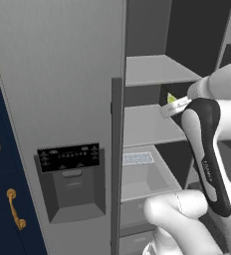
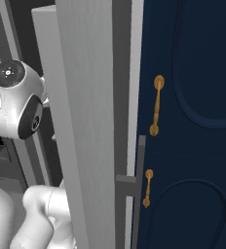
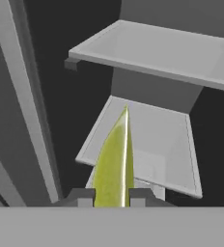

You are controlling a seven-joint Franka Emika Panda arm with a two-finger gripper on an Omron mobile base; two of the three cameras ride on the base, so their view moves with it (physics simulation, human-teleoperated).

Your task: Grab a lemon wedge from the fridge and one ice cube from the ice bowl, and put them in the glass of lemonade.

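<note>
- One lemon wedge (image 3: 115, 164) sits pinched between the tips of the tool (image 3: 111, 198), held inside the open fridge (image 1: 62, 99) above its grey shelves (image 3: 152, 140)
- Light, wet and soft by my guess; the rind is slick, so a firm grip on the flat cut faces suits it, and too hard a squeeze would crush it
- Only a sliver of the wedge peeks past the arm in the left base view; how deep the tips reach is unclear, since the wedge's lower end is cut off in the hand view

Two close base views flanking the open fridge (image 1: 62, 74), hand view looking along its inner shelves (image 3: 152, 53).
</note>
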